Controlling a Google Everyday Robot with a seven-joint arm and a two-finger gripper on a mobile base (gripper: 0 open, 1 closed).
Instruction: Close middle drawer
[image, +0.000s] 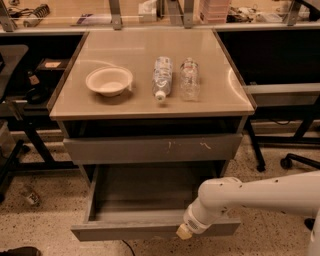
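The middle drawer (150, 231) is pulled far out below the cabinet top, showing its bare grey inside (145, 192) and plain flat front. My white arm (240, 197) reaches in from the right. My gripper (184, 232) is at the arm's end, against the right part of the drawer's front edge. Only its yellowish tip shows. Above the open drawer is another grey drawer front with white scratch marks (155, 148).
On the beige cabinet top (130, 102) are a white bowl (109, 80), a plastic bottle lying down (161, 78) and a second bottle (190, 78). An office chair base (295, 160) stands at the right. Dark table legs (30, 145) are at the left.
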